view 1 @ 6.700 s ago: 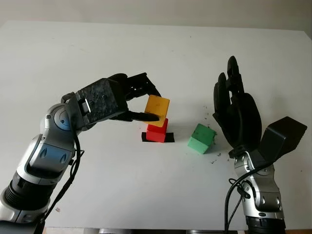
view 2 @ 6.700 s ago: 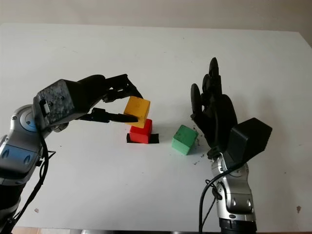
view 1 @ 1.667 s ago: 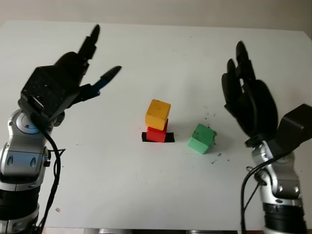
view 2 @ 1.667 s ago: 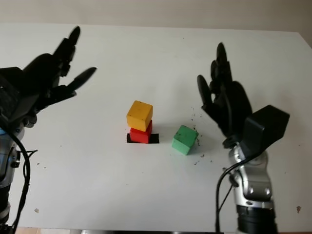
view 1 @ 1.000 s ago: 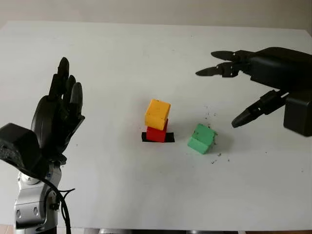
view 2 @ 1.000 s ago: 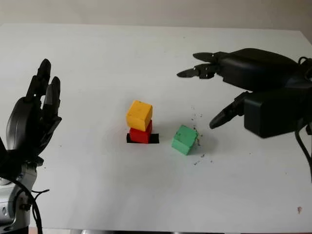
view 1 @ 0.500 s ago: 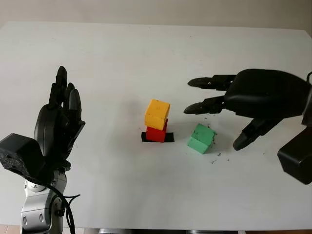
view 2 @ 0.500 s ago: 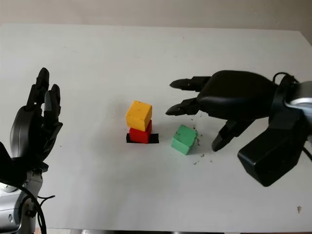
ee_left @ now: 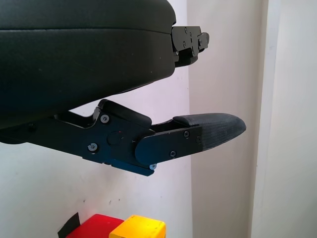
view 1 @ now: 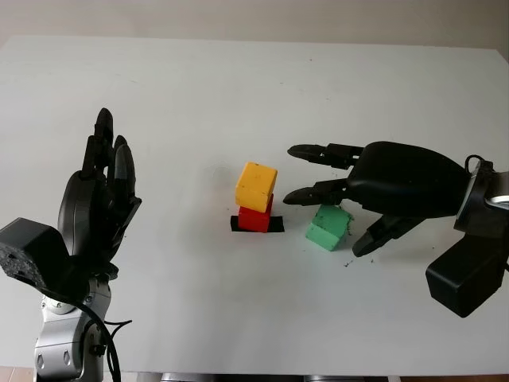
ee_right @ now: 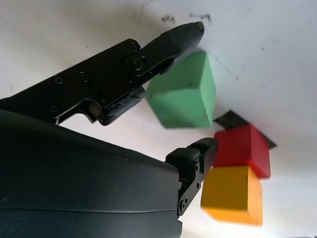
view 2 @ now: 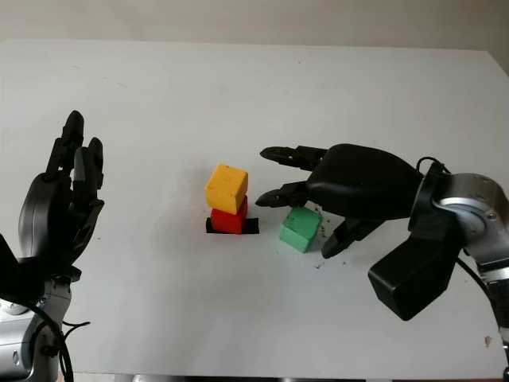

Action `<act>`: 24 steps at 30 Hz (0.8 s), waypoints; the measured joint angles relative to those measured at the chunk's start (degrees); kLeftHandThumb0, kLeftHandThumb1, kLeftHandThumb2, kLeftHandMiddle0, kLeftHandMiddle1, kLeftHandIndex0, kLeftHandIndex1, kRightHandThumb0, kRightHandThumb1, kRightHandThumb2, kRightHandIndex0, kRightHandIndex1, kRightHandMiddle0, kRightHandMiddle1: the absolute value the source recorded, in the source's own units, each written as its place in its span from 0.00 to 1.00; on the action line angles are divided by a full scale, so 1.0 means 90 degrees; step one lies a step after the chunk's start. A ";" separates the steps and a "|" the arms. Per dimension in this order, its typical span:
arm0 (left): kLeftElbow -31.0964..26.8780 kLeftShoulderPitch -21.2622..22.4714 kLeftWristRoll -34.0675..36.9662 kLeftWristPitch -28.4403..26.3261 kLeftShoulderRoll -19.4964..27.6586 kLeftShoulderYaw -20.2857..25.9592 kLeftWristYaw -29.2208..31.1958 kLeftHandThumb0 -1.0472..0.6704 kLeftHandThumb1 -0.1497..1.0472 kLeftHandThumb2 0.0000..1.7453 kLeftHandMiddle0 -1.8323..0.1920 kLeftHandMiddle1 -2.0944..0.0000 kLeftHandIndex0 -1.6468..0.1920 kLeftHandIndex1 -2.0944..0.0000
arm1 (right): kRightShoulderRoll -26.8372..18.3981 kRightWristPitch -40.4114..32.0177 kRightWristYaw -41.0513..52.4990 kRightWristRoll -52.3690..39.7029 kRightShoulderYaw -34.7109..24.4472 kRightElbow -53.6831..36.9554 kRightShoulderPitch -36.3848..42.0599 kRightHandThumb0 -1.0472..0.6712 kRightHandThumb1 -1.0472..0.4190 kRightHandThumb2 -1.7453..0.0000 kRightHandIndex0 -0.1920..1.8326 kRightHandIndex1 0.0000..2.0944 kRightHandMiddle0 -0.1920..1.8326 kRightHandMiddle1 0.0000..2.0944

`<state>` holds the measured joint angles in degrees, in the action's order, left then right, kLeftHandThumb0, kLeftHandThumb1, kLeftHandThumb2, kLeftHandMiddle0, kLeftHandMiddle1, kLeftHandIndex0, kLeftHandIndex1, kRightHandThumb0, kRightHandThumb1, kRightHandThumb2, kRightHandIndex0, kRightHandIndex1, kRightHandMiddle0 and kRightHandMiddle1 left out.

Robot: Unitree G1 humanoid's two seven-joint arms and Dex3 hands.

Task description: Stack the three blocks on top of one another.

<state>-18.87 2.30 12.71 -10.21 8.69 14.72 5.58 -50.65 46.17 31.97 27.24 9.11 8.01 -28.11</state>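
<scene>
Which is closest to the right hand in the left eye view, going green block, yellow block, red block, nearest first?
From the right hand:
1. Green block, right under its fingers.
2. Yellow block, atop the stack, just off the fingertips.
3. Red block, beneath the yellow one, on the black tape mark.

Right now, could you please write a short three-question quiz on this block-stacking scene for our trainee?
1. True or false: the green block already sits on the stack.
2. Which block rests on the red block? A) yellow block B) green block C) none
3. Which hand is over the green block?

Key:
1. False; it lies on the table.
2. A.
3. The right hand, open; the left hand is raised at the table's left, open.
</scene>
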 measured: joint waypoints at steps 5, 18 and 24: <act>-0.0012 -0.0006 0.0026 -0.0023 0.0012 -0.0007 0.0032 0.19 1.00 0.33 0.96 0.98 0.95 0.98 | 0.0003 0.0055 -0.0140 0.0133 0.0050 0.0151 -0.0001 0.26 0.16 0.96 0.10 0.03 0.36 0.05; -0.0169 -0.0056 0.0098 -0.0180 0.0025 -0.0024 0.0063 0.20 1.00 0.32 0.97 0.98 0.96 0.98 | 0.0027 0.0417 -0.0872 0.0699 0.0209 0.0729 -0.0070 0.31 0.14 0.97 0.12 0.03 0.40 0.07; -0.0170 -0.0113 0.0005 -0.0179 0.0052 -0.0098 0.0063 0.20 1.00 0.32 0.97 0.97 0.96 0.98 | 0.0028 0.0481 -0.1142 0.0790 0.0226 0.0914 -0.0144 0.33 0.10 0.96 0.14 0.04 0.44 0.10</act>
<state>-20.39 1.28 12.75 -11.82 9.16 13.83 6.15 -50.40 50.49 21.69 34.35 11.15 16.23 -29.40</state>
